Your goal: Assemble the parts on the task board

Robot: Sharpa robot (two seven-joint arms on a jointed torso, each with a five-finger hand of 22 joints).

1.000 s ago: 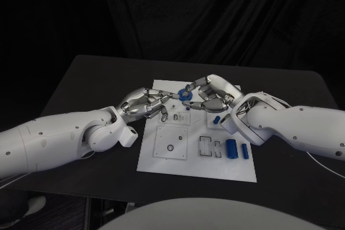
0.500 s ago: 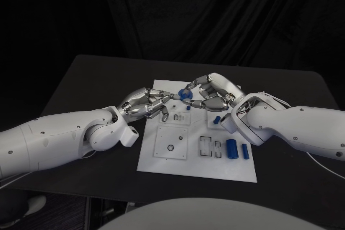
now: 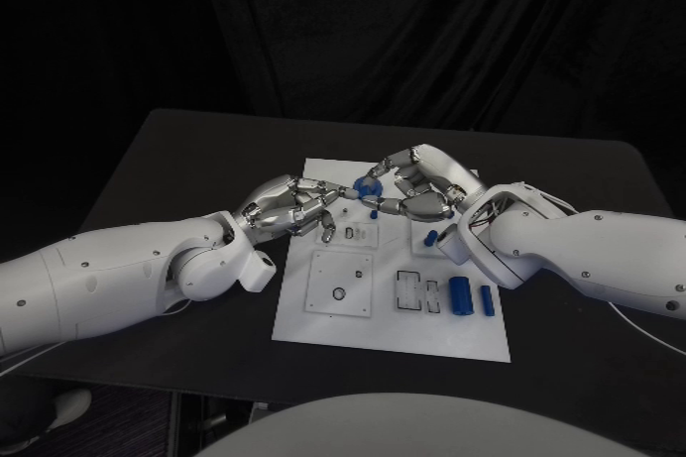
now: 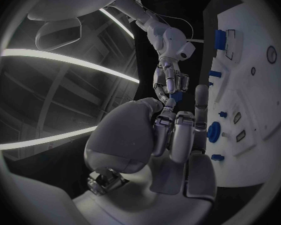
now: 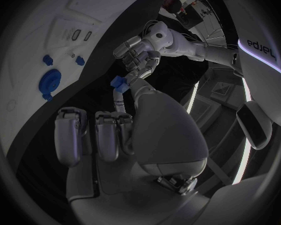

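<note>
A small blue part (image 3: 363, 187) hangs above the far end of the white task board (image 3: 386, 328). My left hand (image 3: 293, 207) reaches it from one side and my right hand (image 3: 417, 191) from the other. Fingertips of both hands pinch it. The right wrist view shows the blue part (image 5: 118, 81) at the tip of my right hand (image 5: 109, 135), with the left hand (image 5: 139, 55) closing on it from beyond. In the left wrist view the part (image 4: 172, 87) sits between my left hand (image 4: 175, 135) and the right hand (image 4: 167, 75).
Two blue cylinders (image 3: 460, 294) lie in slots at the board's right side, beside empty rectangular slots (image 3: 417, 290). A round blue part (image 5: 51, 78) and small blue pegs (image 5: 47, 60) stand in the board (image 5: 47, 30) under the hands. Black table (image 3: 186, 170) surrounds the board.
The blue part and both hands have hardly moved. The small blue peg below the right wrist is still in plain view.
</note>
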